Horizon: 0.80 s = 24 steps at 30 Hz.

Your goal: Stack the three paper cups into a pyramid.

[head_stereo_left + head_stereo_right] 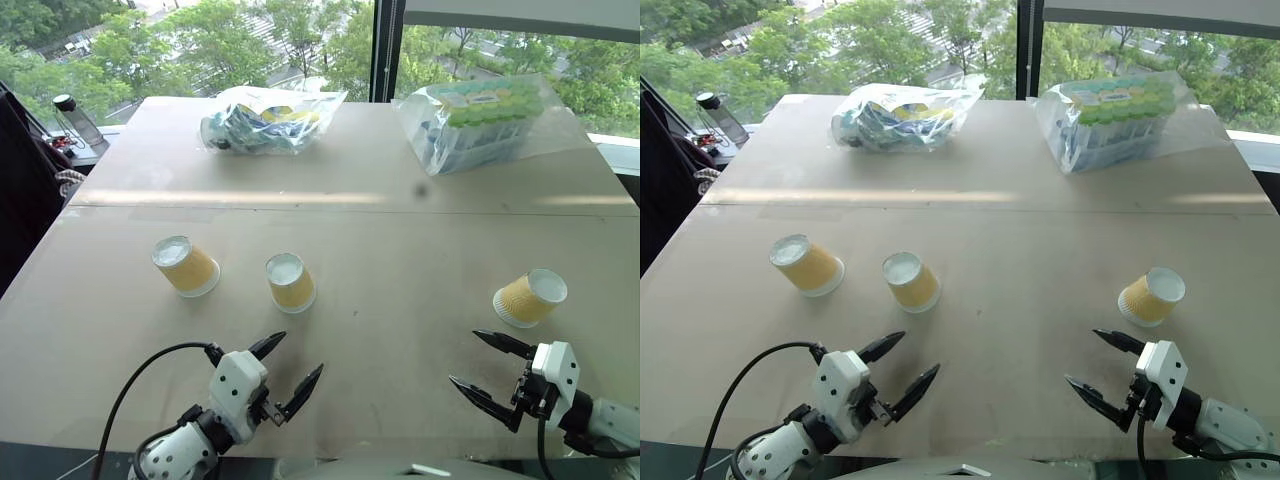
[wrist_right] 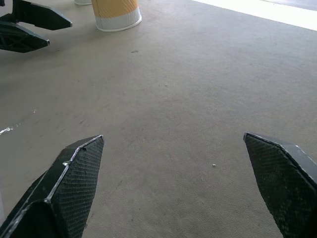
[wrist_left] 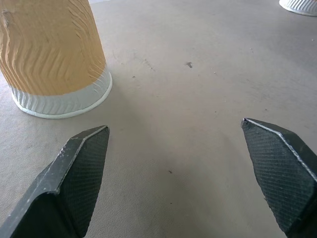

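Yellow paper cups (image 1: 290,281), no legible labels.

A wide desk (image 1: 400,260) with a plain beige top runs up to a large window (image 1: 300,40), split by a dark upright frame post (image 1: 385,50). Leafy green trees (image 1: 180,45) stand outside in daylight. A pale bright stripe of light (image 1: 330,198) crosses the desk from side to side. A dark bottle (image 1: 78,122) stands beside the far left corner
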Motion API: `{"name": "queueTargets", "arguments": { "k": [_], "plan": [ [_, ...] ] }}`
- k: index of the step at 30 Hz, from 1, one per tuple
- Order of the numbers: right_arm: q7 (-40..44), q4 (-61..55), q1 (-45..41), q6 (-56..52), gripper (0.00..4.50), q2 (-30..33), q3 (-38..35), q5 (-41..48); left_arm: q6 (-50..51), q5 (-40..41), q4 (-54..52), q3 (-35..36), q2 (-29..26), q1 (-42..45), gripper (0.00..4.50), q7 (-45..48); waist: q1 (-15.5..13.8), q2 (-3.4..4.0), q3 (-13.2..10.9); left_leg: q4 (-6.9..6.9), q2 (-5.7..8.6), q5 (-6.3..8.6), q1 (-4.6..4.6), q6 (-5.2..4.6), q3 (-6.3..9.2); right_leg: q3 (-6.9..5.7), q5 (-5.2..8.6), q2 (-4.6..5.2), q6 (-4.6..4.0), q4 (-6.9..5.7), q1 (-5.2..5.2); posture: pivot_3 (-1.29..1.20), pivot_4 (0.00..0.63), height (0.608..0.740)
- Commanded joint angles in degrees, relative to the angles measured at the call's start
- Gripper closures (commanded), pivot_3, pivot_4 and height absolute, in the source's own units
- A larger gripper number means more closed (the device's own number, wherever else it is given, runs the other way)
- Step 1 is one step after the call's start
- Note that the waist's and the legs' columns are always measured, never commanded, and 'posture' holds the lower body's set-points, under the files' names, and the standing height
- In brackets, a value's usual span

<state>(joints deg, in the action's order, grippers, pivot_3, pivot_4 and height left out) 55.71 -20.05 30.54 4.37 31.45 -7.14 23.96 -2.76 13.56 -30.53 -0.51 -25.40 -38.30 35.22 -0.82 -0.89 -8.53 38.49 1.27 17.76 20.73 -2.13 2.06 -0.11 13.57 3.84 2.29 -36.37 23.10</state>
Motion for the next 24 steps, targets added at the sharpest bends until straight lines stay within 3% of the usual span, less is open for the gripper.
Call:
{"name": "queueTargets", "arguments": {
  "k": [1,18,24],
  "plan": [
    [-0.9,-2.0,0.3,0.0,0.00,0.0,-0.2,0.3,0.9,1.1,-2.9,0.5,-0.7,0.4,0.11,0.1,0.0,-0.02,0.0,0.00,0.00,0.00,0.00,0.00,0.00,0.00,0.00,0.00,0.00,0.00,0.00,0.00,0.150,0.740],
    [-0.5,-0.3,-0.7,0.8,0.00,0.1,0.2,0.5,-0.2,2.0,-2.3,1.4,-0.2,-1.1,0.11,0.3,0.0,-0.07,0.0,0.00,0.00,0.00,-0.01,0.00,0.01,0.00,-0.01,-0.01,-0.01,0.00,0.00,0.00,0.150,0.740],
    [2.4,-0.4,-1.9,2.4,0.00,0.3,0.1,2.3,-3.3,4.1,-3.1,2.9,3.0,-1.6,0.11,-1.5,0.0,-0.07,0.0,0.01,0.00,0.00,-0.01,0.00,0.01,0.00,-0.01,-0.01,-0.01,0.00,0.00,0.00,0.150,0.740]
  ]
}}
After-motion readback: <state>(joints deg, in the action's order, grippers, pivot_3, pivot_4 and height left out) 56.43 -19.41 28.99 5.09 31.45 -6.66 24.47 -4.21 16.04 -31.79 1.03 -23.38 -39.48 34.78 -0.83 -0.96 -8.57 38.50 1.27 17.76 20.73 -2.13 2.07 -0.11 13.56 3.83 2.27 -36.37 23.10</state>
